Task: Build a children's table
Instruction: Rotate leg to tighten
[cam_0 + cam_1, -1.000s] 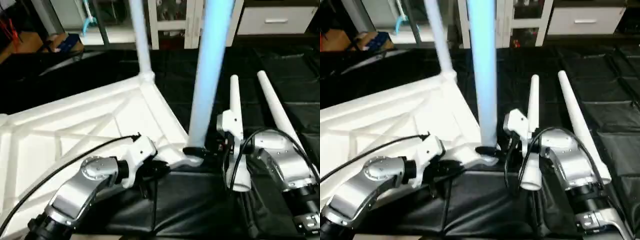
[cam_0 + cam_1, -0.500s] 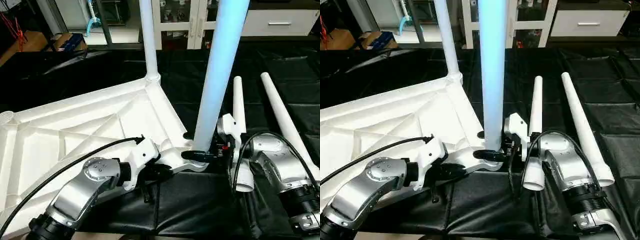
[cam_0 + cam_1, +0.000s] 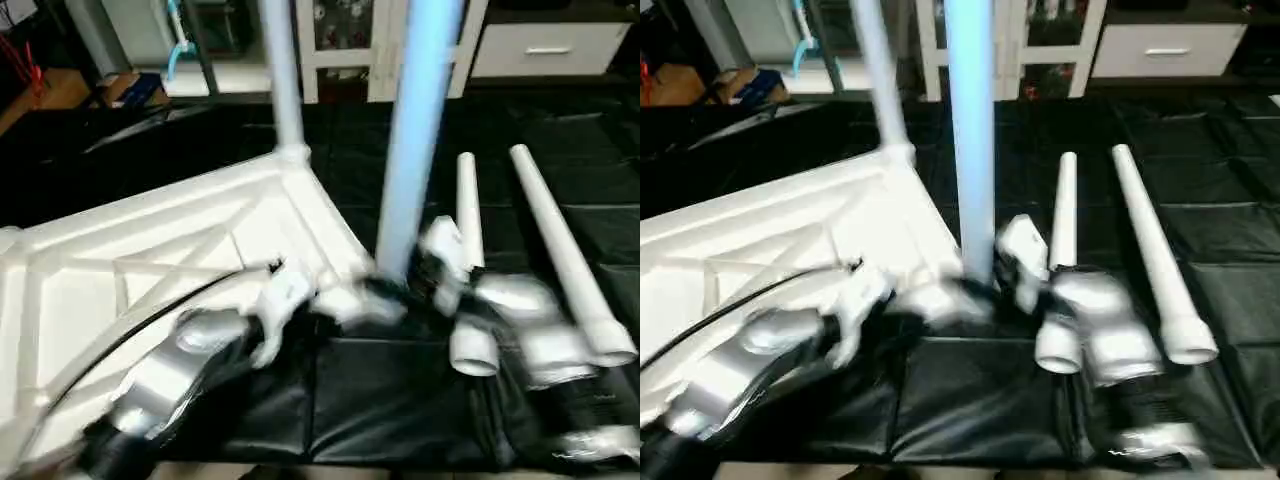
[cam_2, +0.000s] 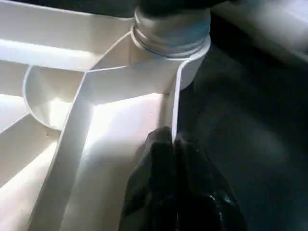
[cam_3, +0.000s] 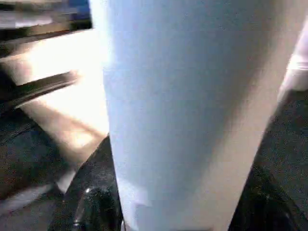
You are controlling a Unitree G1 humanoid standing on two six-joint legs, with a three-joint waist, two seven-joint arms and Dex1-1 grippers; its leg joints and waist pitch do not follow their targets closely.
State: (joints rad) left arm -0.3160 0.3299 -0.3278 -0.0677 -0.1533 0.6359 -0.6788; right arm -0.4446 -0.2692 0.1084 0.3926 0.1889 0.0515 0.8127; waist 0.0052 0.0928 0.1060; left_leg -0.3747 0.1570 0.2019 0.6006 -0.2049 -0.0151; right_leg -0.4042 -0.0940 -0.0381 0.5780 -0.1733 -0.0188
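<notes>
The children's table's white tabletop (image 3: 150, 250) lies upside down, its ribs showing. One leg (image 3: 280, 80) stands upright in the far corner socket. A second leg (image 3: 415, 130) stands in the near corner socket (image 4: 171, 33). My right gripper (image 3: 392, 292) is shut on this near leg just above the socket, with a black finger (image 5: 91, 202) on each side of it. My left gripper (image 4: 172, 137) is shut on the tabletop's thin rim a little short of that same socket. Two more legs (image 3: 466, 220) (image 3: 555, 240) lie loose on the black mat to the right.
A black padded mat (image 3: 380, 400) covers the floor under and around the tabletop. White cabinets (image 3: 540, 45) and a drawer front stand at the back. A cardboard box and clutter (image 3: 120, 88) sit at the back left.
My right gripper's fingers have drawn in around the base of the near upright leg. The left gripper keeps its hold on the rim. The head camera has shaken.
</notes>
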